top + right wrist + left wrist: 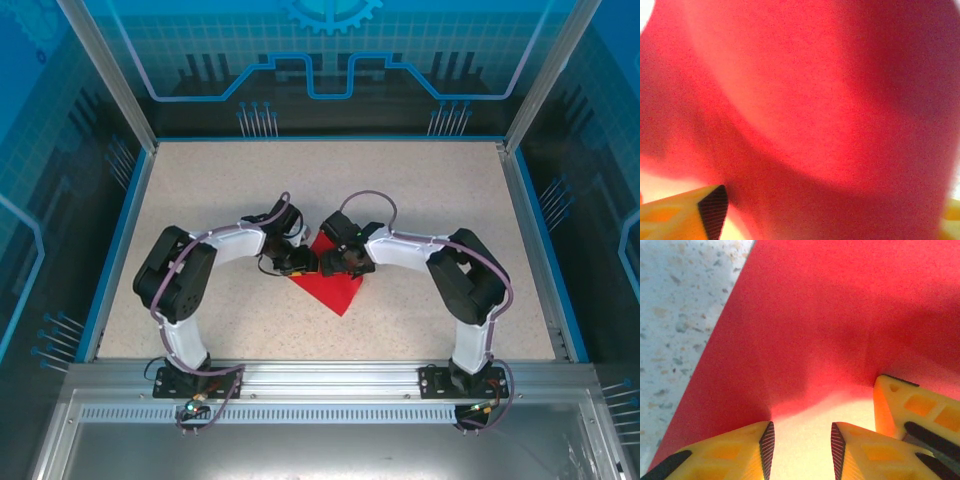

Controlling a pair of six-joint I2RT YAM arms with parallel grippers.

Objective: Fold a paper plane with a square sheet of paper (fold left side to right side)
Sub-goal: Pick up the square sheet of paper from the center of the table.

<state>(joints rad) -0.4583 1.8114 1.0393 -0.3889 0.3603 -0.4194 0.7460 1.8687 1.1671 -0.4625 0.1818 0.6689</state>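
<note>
Arms, top view: two, bolted at the near edge of the table [440, 200], both elbows bent inward.
Paper, top view: one square sheet of paper [335, 290], bright red, near the middle of the table, one corner pointing toward the bases.
Claws, top view: two; left gripper [300, 262] and right gripper [335, 262] meet almost nose to nose over the sheet's far half. Their opening cannot be told from this height.
Paper, left wrist view: red sheet ahead, speckled table along its left edge.
Claw, left wrist view: two yellow fingers [765, 440] with black ribbed pads, a narrow gap between them, tips at the sheet's edge, nothing seen pinched. One yellow finger of the other claw [915, 407] stands just to the right, on the paper.
Paper, right wrist view: red, very close, blurred, bulging.
Claw, right wrist view: one black pad [714, 210] at lower left, a yellow sliver at the right edge; jaws wide, the paper between them, not squeezed.
</note>
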